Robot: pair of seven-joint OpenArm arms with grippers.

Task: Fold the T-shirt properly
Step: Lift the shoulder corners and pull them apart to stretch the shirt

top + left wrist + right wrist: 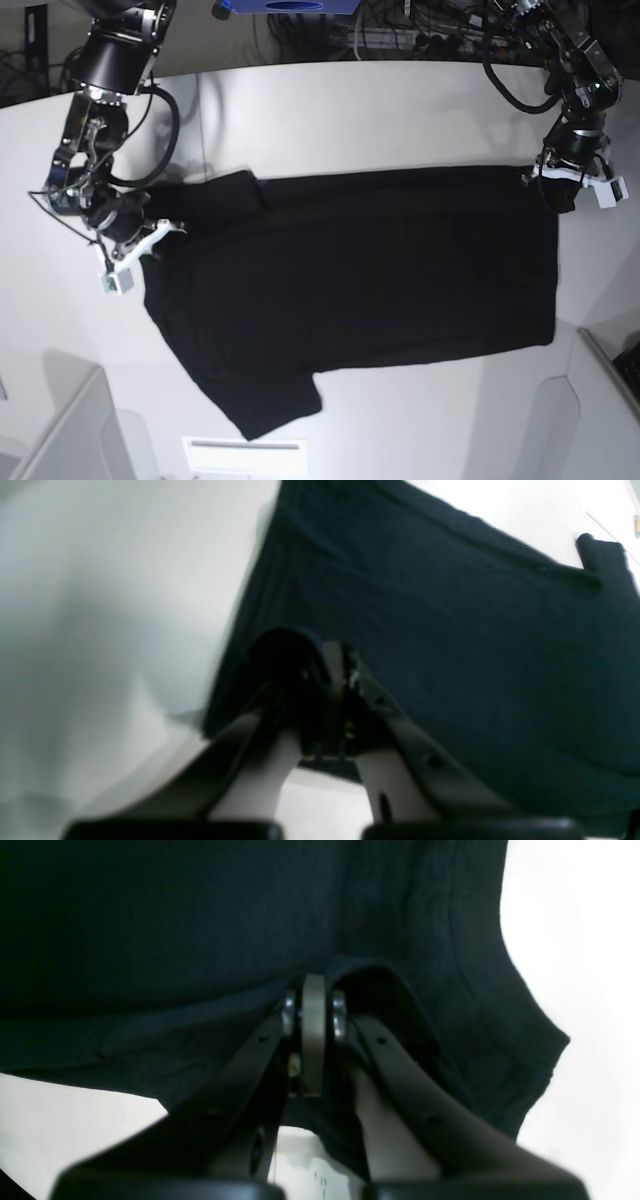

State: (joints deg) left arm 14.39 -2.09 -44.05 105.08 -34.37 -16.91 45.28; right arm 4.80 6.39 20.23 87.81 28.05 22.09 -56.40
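The black T-shirt (360, 270) lies spread flat on the white table (350, 110), hem to the right and one sleeve (275, 405) pointing toward the front edge. My left gripper (556, 190) is at the shirt's far right corner, shut on a pinch of the hem. In the left wrist view the cloth (450, 630) bunches around the closed fingertips of that gripper (337, 667). My right gripper (152, 237) is at the shirt's left end, near the shoulder. There the right wrist view shows the gripper (312, 1000) shut on a fold of black cloth (175, 930).
A blue object (290, 6) and a tangle of cables (400, 30) sit beyond the table's far edge. Grey panels rise at the front left (70, 430) and front right (590, 410). A white strip (245, 455) lies at the front edge, below the sleeve.
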